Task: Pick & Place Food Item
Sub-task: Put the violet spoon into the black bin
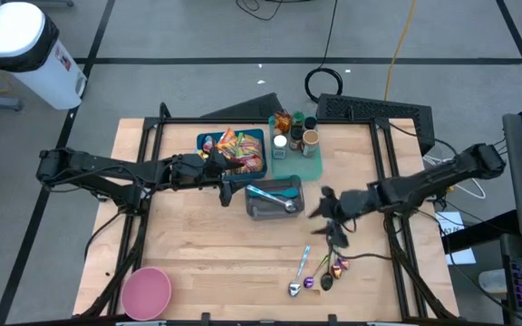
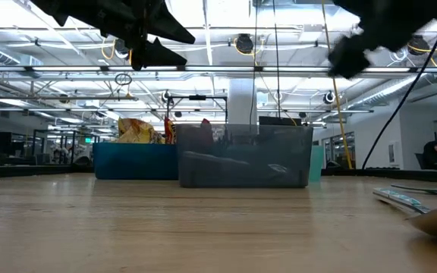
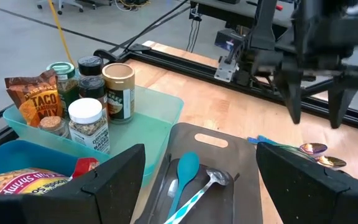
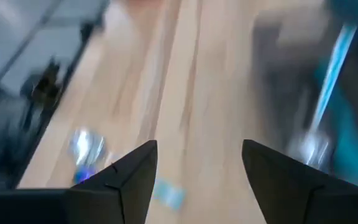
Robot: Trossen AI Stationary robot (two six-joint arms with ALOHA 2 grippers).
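Nearest the front edge of the tabletop (image 1: 207, 263): a pink bowl (image 1: 145, 292) at the left corner and a loose cluster of spoons (image 1: 320, 274) right of centre, their handles running roughly front to back, bowls toward the front edge.

Just behind those spoons: the right claw (image 1: 332, 210), hanging above bare wood between the spoons and the grey tray (image 1: 274, 198). Fingers apart with nothing between them in the right wrist view; too blurred there to judge how wide. Holding nothing.

Next back: the grey tray at mid-tabletop, with a teal-handled utensil (image 3: 185, 171) and a metal ladle (image 3: 211, 179) lying inside, long axes along the tray.

At the tray's left end: the left claw (image 1: 227, 181), raised well off the tabletop in the low view, fingers spread wide and empty, pointing across the tray toward the right arm.

Farthest back: the blue bin (image 1: 208, 143) heaped with snack packets (image 1: 240, 149), the likely food item, directly behind and touching distance from the left claw; beside it a teal tray (image 1: 297, 167) of spice jars (image 3: 90, 123) and a taco seasoning packet (image 3: 35, 98).

Deciding relation: food lying behind and slightly right of the left claw, just beside it, while the right claw sits well apart on the far side of the grey tray. Left arm plainly the nearer; a short swing back over the bin rim and a drop onto a packet probably called for.
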